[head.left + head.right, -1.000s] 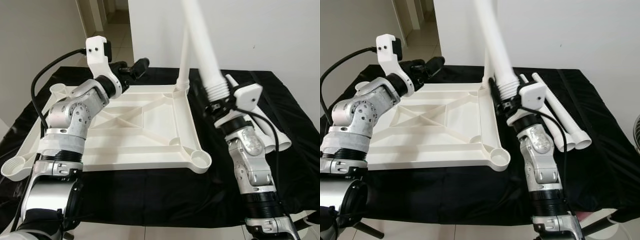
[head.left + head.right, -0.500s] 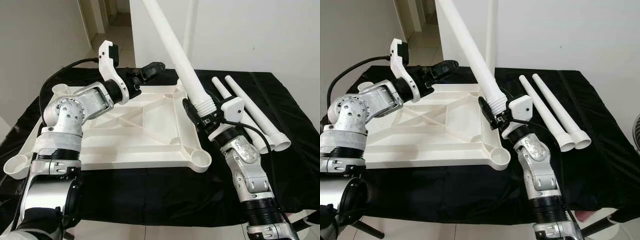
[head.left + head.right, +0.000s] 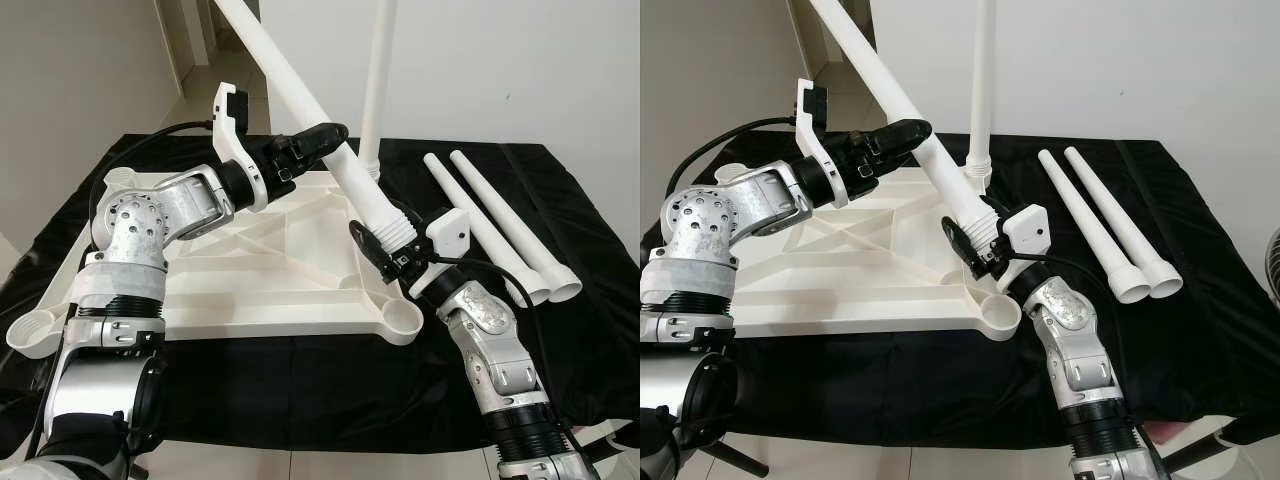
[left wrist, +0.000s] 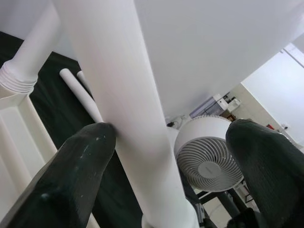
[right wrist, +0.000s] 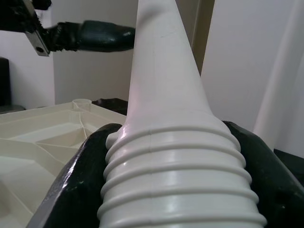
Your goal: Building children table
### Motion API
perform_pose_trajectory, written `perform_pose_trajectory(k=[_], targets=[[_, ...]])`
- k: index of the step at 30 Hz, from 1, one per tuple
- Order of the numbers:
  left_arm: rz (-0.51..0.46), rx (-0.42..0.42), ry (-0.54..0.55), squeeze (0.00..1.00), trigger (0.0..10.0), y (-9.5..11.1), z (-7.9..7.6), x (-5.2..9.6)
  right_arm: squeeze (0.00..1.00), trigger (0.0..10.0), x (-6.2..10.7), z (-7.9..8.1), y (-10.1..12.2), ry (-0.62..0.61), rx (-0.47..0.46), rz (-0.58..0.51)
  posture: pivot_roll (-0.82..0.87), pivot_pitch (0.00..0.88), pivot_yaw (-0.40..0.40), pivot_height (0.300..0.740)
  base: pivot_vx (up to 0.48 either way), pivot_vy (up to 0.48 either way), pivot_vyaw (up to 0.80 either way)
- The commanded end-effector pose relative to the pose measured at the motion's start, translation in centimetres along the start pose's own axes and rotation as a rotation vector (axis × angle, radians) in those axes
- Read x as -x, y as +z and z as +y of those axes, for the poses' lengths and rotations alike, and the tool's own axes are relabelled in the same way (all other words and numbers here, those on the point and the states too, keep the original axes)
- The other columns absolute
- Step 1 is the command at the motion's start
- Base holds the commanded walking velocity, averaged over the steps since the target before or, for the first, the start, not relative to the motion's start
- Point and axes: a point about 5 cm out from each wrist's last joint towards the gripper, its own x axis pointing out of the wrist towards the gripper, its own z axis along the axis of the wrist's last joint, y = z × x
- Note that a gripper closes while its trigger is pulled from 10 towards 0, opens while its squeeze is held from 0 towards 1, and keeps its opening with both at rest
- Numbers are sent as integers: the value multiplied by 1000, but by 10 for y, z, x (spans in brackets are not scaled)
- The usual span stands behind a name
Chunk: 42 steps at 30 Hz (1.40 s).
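- The upturned white tabletop lies on a black cloth that covers the carrying surface; bare cloth runs along the near edge in front of it, and a wide strip lies open toward the right edge.
- Three corner sockets of the tabletop stand open: near right, near left and far left.
- One leg stands upright in the far right corner socket, close to the white wall behind.
- Two loose legs lie side by side on the cloth toward the far right corner, close together only at their wide ends, wide ends toward the near edge.
- A fourth leg slants in the air above the tabletop's right side, threaded end low, thin end high toward the left.
- That makes four legs in all.
- The right gripper is clamped around the slanted leg's ribbed threaded end, just above the near right socket.
- The left gripper reaches in over the far edge; its fingers are spread wide, one touching the slanted leg's shaft, the other well clear.
- A fan stands beyond the cloth.
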Motion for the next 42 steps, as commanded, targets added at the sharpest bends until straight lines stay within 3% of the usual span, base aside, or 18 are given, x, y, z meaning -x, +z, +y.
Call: perform_pose_trajectory(k=[1,8,11,15,19,20,23,24,25,26,42], targets=[[7,-34,-430,0,10000,4,-22,2,157,10000,-1,6,7,34,-1,-32,-38,48,80,740,0,0,0],[-12,-35,-333,0,10000,4,-10,0,129,10000,2,10,9,23,-6,-44,-52,43,89,740,0,0,0],[-24,-43,-279,0,10000,2,-2,-2,71,10000,3,13,10,22,-15,-47,-54,42,89,740,0,0,0],[-54,-10,-266,0,10000,7,-1,-3,43,10000,4,15,9,24,-21,-40,-55,37,84,740,0,0,0],[-135,-10,-232,0,10000,27,-4,-6,16,10000,11,19,3,31,-28,-6,-55,40,83,740,0,0,0],[-157,40,-249,0,10000,34,-8,-7,12,10000,14,18,1,30,-23,7,-57,43,85,740,0,0,0],[-158,52,-255,0,10000,35,-10,-7,12,10000,14,18,1,29,-19,10,-56,44,85,740,0,0,0],[-157,54,-257,0,5647,34,-11,-9,4,10000,15,17,1,27,-16,13,-56,44,85,740,0,0,0],[-157,54,-257,0,5647,34,-11,-9,4,10000,15,17,1,27,-16,13,-56,44,85,740,0,0,0],[-158,55,-254,0,0,34,-12,-10,0,10000,15,15,1,25,-14,16,-55,48,87,740,0,0,0],[-109,47,-292,0,0,28,-15,-9,27,10000,10,11,3,61,8,24,-46,57,79,740,0,0,0]])
